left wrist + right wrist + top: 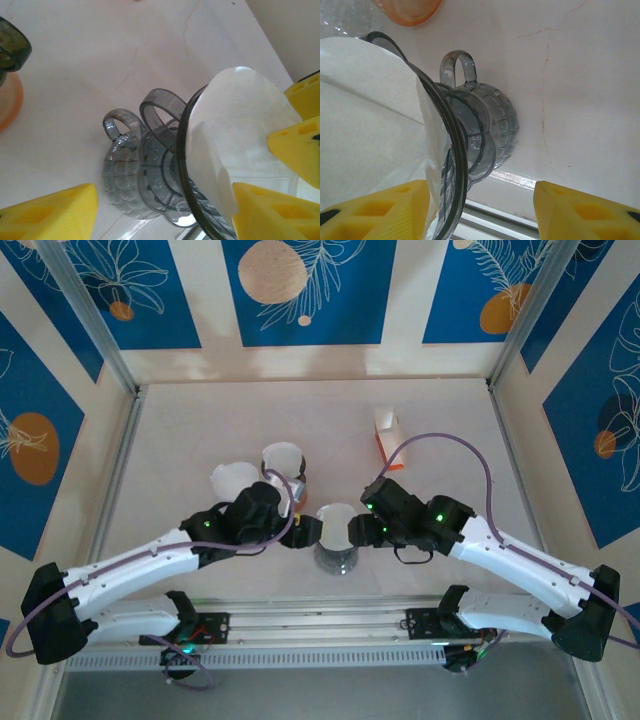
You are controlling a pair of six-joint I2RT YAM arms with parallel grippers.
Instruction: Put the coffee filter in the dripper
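The clear grey dripper (337, 552) stands on a ribbed glass cup (120, 172) near the table's front edge. A white coffee filter (337, 520) sits inside it, opened into a cone (240, 115). My left gripper (301, 533) is at the dripper's left side, open. In its wrist view, one yellow finger (55, 215) is outside the cup and the other is inside the filter. My right gripper (360, 530) is at the right side, also open and straddling the dripper's rim (451, 150). Its left finger (380, 212) rests against the filter paper (365, 115).
Two more white filters (233, 478) lie behind the left arm, one of them in a second dark holder (285, 462) with an orange base (7, 102). An orange and white box (388, 437) stands at the back right. A metal rail (320, 625) runs along the front edge.
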